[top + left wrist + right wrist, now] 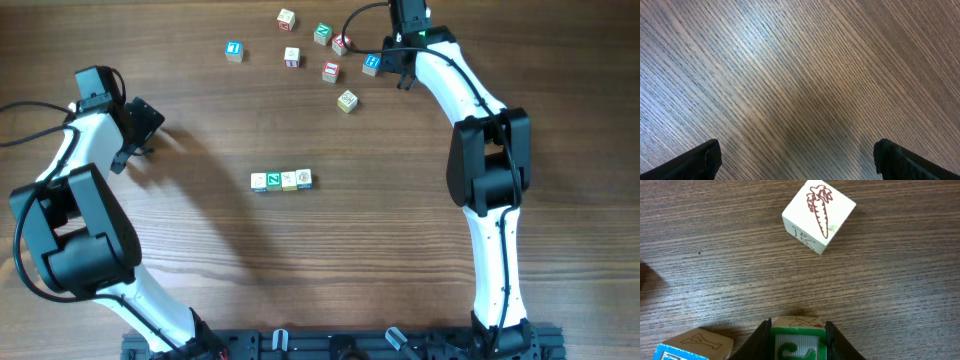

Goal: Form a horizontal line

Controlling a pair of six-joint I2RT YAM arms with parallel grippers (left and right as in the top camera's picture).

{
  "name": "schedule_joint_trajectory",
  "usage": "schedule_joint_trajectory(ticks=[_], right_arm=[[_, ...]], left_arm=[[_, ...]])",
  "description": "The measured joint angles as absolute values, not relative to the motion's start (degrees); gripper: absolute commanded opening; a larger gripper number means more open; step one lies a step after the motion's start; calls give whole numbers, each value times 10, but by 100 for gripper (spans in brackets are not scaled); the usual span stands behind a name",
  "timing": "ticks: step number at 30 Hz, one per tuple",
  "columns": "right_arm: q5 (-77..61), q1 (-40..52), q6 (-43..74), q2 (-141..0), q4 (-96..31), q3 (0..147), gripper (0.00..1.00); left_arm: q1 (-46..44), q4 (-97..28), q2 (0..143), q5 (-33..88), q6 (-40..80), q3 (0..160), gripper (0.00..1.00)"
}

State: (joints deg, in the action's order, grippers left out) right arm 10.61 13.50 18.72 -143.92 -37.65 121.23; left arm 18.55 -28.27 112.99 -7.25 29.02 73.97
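The horizontal line (pixel 281 180) is a short row of touching letter cubes at the table's middle. My right gripper (pixel 400 68) is at the far right of the table among the loose cubes. In the right wrist view it (pixel 798 326) is shut on a green-faced cube (pixel 797 346) that rests on the wood. A blue cube (pixel 372 63) with a Y side (pixel 695 345) lies right beside it. A white carrot cube (pixel 818 215) lies ahead of the jaws. My left gripper (pixel 145 125) is open and empty over bare wood (pixel 797 160), far left of the line.
Several loose cubes lie at the far side: a blue one (pixel 234 50), a white one (pixel 286 17), a green one (pixel 322 33), red-marked ones (pixel 330 71) and a cream one (pixel 347 100). Dark rails run along the near edge (pixel 340 345).
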Motion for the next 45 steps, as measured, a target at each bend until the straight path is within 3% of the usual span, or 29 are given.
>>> schedule_joint_trajectory(ticks=[7, 16, 31, 45], right_arm=[[92, 136, 180, -1340, -510, 1212, 22], [-140, 161, 172, -1274, -733, 1177, 20], [-161, 324, 241, -1274, -663, 1020, 21], [-113, 336, 285, -1274, -608, 1020, 22]], left_arm=[[185, -283, 1130, -72, 290, 740, 100], [185, -283, 1130, -72, 290, 740, 100], [185, -283, 1130, -72, 290, 740, 100], [185, -283, 1130, -72, 290, 740, 100]])
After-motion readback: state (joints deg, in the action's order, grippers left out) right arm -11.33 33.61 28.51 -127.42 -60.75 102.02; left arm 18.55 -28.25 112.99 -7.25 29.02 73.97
